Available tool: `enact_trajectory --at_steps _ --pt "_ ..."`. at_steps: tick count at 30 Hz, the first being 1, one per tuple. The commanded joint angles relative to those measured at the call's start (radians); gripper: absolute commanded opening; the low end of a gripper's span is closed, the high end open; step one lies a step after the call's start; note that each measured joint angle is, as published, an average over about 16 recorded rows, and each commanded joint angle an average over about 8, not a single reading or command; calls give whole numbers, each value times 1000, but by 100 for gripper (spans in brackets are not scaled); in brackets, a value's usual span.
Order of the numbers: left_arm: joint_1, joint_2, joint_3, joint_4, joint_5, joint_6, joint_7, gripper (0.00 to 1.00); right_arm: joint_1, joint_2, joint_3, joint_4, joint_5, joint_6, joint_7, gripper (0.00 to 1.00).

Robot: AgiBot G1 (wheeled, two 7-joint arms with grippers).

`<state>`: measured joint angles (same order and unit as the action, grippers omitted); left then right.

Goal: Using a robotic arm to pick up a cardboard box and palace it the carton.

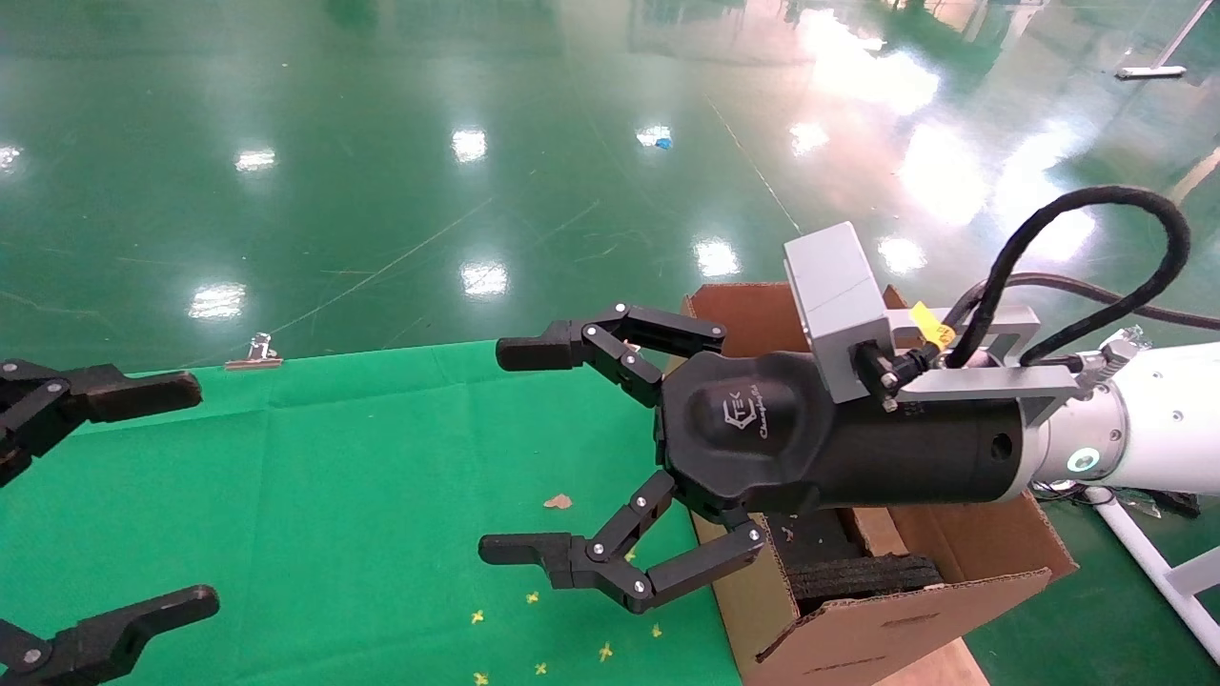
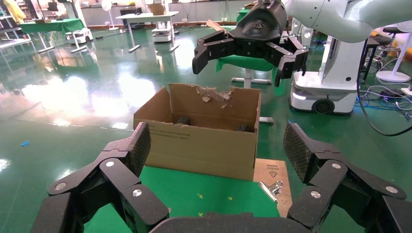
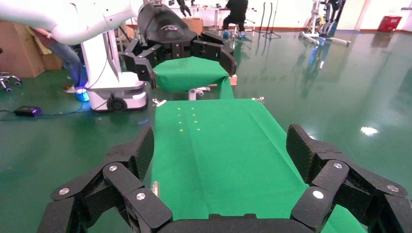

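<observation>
Covering the counter, a flat green cloth [image 1: 315, 495] is the largest thing in view, pinned at its far edge by a small metal binder clip [image 1: 254, 352], probably to keep it from sliding. Against the counter's right edge stands the large brown corrugated carton [image 1: 915, 591] with raised, torn flaps and black foam padding [image 1: 863, 575] inside, its mouth open upward so that something can be lowered in. Over the carton's left wall and the counter's right edge hangs the white tubular right arm [image 1: 1158, 419], and its black multi-link right gripper [image 1: 519, 453] is spread wide with nothing between the fingers, pointing across the cloth toward the left edge. At that edge the black left gripper [image 1: 181, 495] is also spread wide and empty, apparently parked. Smaller still are a scrap of brown card [image 1: 558, 501] and yellow specks [image 1: 534, 597] on the cloth near the front edge. No slim cardboard box shows on the cloth in any view; it may lie in the carton, whose interior is largely hidden by the right gripper's body and the walls.
</observation>
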<state>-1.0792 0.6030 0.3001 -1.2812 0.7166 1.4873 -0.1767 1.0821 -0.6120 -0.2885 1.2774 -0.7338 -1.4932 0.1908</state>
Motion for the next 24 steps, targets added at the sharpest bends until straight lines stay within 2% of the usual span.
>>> enact_trajectory --at_steps 1,24 --pt "0 0 0 0 0 0 0 100 0 0 0 0 0 0 0 100" --pt "0 0 0 0 0 0 0 100 0 0 0 0 0 0 0 100"
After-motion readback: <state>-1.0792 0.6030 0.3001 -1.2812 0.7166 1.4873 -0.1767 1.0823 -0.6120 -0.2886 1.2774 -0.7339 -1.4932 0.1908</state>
